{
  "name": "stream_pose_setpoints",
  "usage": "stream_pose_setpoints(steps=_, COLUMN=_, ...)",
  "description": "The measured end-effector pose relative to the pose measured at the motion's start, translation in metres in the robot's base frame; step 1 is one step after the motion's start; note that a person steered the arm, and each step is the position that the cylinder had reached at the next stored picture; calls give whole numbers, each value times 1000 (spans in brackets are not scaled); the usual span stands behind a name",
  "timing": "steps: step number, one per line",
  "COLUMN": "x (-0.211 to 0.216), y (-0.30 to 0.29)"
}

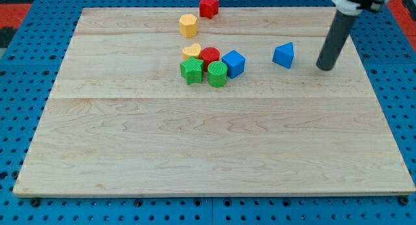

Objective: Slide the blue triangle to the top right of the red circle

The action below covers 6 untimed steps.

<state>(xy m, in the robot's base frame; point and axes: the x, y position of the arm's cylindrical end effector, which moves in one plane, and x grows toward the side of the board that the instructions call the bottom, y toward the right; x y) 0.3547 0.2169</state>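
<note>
No jaws are fitted, so open/clenched state does not apply; only a straight dark rod is seen, and nothing is held. My tip (324, 67) is set down on the wooden board (208, 147), touching no block. A clear gap is seen between it and the blue triangle (283, 55).

Landmark: red circle (209, 56).
- The blue triangle is placed well to the view's right of the red circle, at about the same height, apart from the cluster.
- My tip is found further to the view's right of the red circle, beyond the triangle, near the board's right edge.
- A blue cube (233, 63) is seated just beside the red circle on the view's right, slightly lower.
- A yellow block (192, 52) (shape unclear, partly hidden) is touching the red circle on its upper left.
- A green star (191, 71) is packed against it at lower left; a green cylinder-like block (217, 74) is directly below it.
- A yellow hexagon (188, 25) is located above the red circle, apart.
- A red star (208, 5) is located further above, at the board's top edge.
</note>
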Motion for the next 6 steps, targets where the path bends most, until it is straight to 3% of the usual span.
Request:
stream_pose_setpoints(steps=1, x=-27, y=-41)
stream_pose_setpoints(steps=2, x=-25, y=-105)
stream_pose_setpoints(steps=3, x=-3, y=-42)
stream_pose_setpoints(steps=4, x=21, y=-76)
stream_pose_setpoints(steps=6, x=-29, y=-157)
